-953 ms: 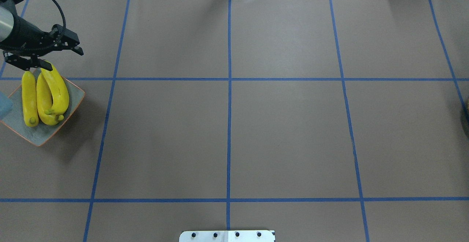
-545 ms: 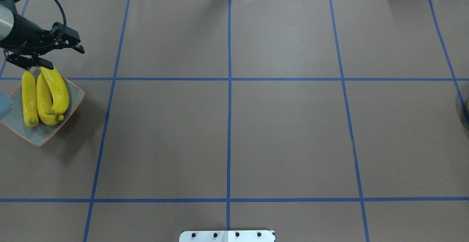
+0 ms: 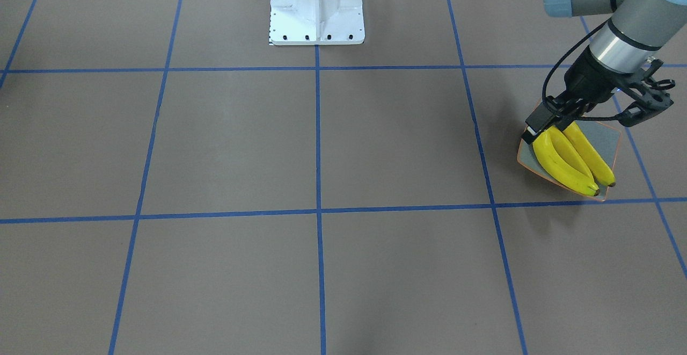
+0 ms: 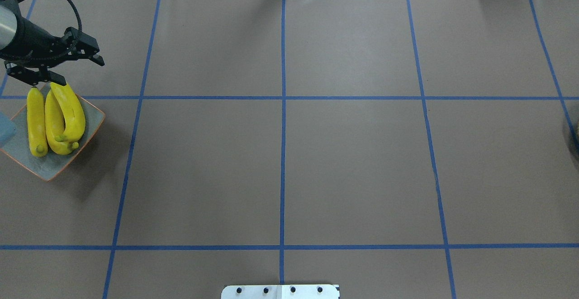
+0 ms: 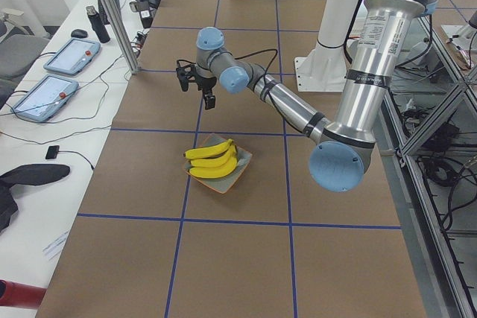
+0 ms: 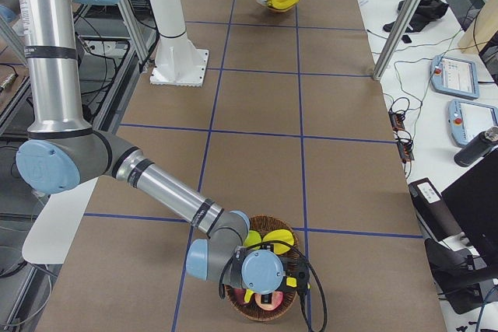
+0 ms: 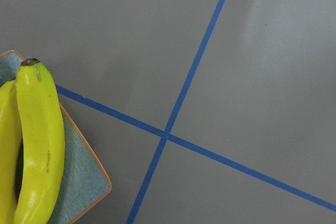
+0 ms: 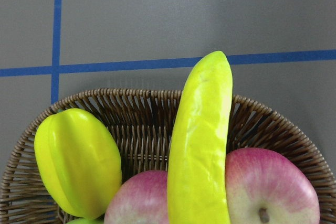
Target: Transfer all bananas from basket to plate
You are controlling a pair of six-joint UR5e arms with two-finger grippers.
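while reaching over the table (image 4: 289,172) with the left arm (image 5: 294,107) long and low, hovers just past the far corner of the plate (image 4: 90,118). holds three bananas (image 4: 59,118) side by side there, tips near the left gripper (image 4: 82,73) but apart from it. spread wide, empty. still in place since a second ago. over the basket (image 8: 147,103) with the right gripper (image 6: 270,295); cannot tell how wide.

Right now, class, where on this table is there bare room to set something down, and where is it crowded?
Free: the taped squares of table between plate and basket, plus the plate's robot-side corner, clear of the bananas. Crowded: the plate's middle and the fruit-filled basket.
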